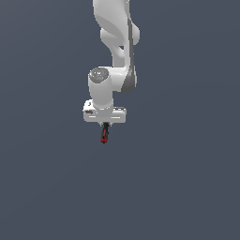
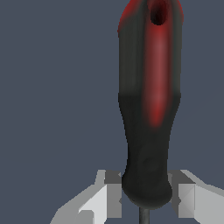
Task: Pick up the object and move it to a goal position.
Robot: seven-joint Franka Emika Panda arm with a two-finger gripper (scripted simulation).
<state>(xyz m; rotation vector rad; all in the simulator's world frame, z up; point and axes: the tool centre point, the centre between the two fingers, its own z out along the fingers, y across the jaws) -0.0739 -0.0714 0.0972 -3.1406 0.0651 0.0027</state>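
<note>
Hand [image 1: 104, 124] is clamped on your tool [image 1: 104, 134], which hangs below it so the grip stays centred.

The surface [image 1: 187, 187] is a plain, flat field of dark grey-blue colour that fills both views. Its edges and corners are not visible, and no seam or marking shows on it.

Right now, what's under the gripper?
The screwdriver hangs below the gripper, handle down, pinched between the fingers near the shaft end. Beneath it only plain grey background shows. Its tip is hidden by the gripper.
</note>
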